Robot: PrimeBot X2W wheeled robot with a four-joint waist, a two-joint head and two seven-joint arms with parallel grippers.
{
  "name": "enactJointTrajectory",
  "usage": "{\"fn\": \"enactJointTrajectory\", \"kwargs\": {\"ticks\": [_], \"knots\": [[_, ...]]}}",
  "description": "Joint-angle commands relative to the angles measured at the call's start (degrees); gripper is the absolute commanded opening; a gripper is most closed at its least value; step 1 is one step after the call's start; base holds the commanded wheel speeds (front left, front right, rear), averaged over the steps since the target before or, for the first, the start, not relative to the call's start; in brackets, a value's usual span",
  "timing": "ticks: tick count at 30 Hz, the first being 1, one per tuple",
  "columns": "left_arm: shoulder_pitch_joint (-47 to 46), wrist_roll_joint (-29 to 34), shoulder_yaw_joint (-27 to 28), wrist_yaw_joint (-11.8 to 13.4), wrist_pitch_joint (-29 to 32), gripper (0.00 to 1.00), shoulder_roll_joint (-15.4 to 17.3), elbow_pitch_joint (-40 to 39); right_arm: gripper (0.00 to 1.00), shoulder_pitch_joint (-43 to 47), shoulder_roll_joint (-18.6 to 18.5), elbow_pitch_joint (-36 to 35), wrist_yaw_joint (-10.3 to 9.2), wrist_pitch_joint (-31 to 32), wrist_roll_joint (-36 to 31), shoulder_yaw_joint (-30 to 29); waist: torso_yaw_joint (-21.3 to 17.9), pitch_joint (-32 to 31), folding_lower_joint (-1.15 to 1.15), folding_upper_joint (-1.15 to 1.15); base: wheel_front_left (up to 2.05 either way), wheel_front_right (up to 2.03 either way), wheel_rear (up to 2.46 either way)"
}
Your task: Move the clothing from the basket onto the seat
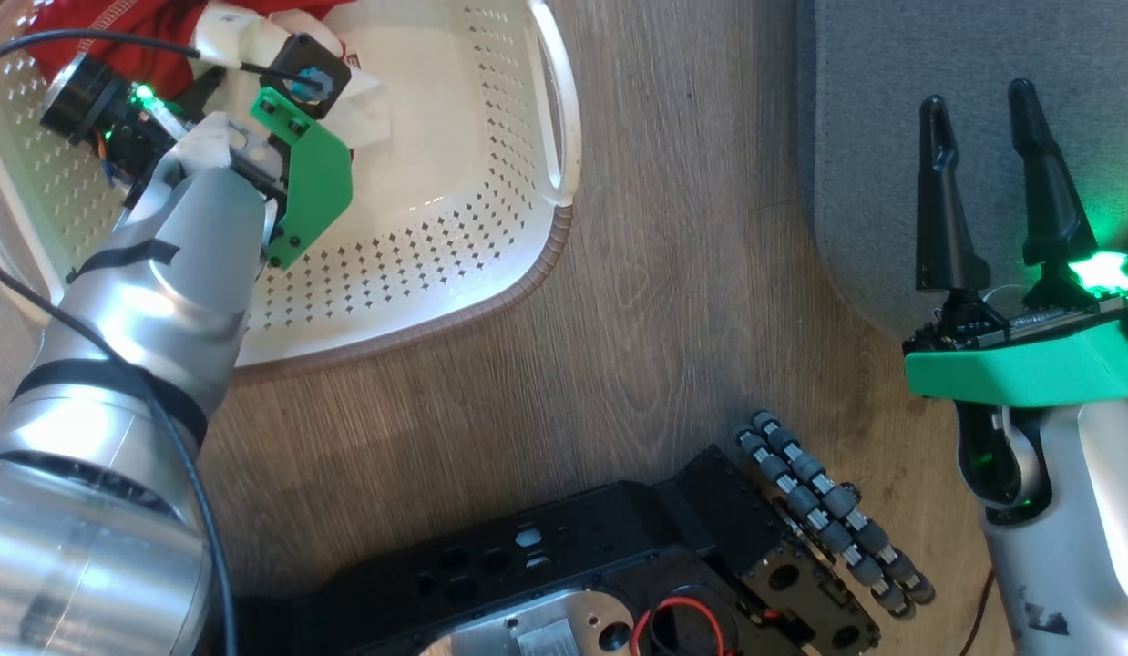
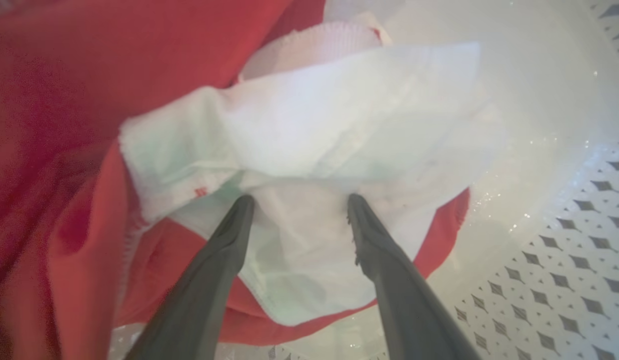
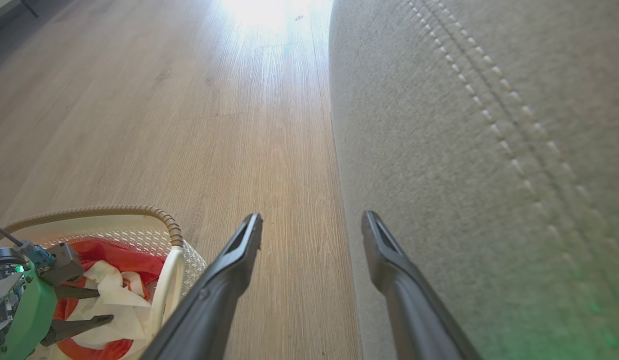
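We should push the left gripper (image 2: 300,200) deeper so its 2 fingers straddle a thick fold of the clothing (image 2: 314,115), which lies in the basket (image 2: 564,90). Then we close, lift clear and swing to the seat (image 3: 489,150). Its jaws stand wide, tips seemingly touching white fabric, gripping nothing. The right gripper (image 3: 313,216) hangs spread and empty beside the seat.
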Motion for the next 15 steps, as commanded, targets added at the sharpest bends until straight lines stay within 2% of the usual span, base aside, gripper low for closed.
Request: {"fn": "enactJointTrajectory", "kwargs": {"ticks": [1,9,10,11,12,13,15], "knots": [[1.0,0.31,-0.45,-0.72,1.3,1.0,1.3,-0.38,1.0,5.41,-0.01,5.2,0.56,1.25,2.54,1.14,0.09,0.2,0.0,0.0,0.0,0.0,0.0],[1.63,-0.28,-1.46,-3.02,6.53,1.0,0.73,-0.37,1.0,5.87,0.05,4.44,0.56,1.24,2.59,1.16,0.33,0.62,0.0,0.0,0.0,0.0,0.0],[1.78,-0.79,-1.37,-3.22,7.64,0.82,0.4,-0.37,1.0,6.04,-0.05,4.24,0.56,1.24,2.53,1.04,0.51,0.75,0.0,0.0,0.0,0.0,0.0],[1.78,-0.79,-1.37,-3.22,7.64,0.82,0.4,-0.37,1.0,6.04,-0.05,4.24,0.56,1.24,2.53,1.04,0.51,0.75,0.0,0.0,0.0,0.0,0.0],[1.86,-1.04,-1.34,-3.37,8.07,0.33,0.26,-0.37,1.0,6.1,-0.1,4.17,0.56,1.24,2.48,1.01,0.59,0.82,0.0,0.0,0.0,0.0,0.0],[1.93,-1.3,-1.28,-3.49,8.45,0.0,0.15,-0.37,1.0,6.14,-0.13,4.1,0.56,1.24,2.45,0.97,0.66,0.87,0.0,0.0,0.0,0.0,0.0],[1.93,-1.86,-1.24,-3.51,8.52,0.0,0.05,-0.37,1.0,6.15,-0.14,3.95,0.56,1.24,2.38,0.85,0.85,1.04,0.0,0.0,0.0,0.0,0.0]]}}
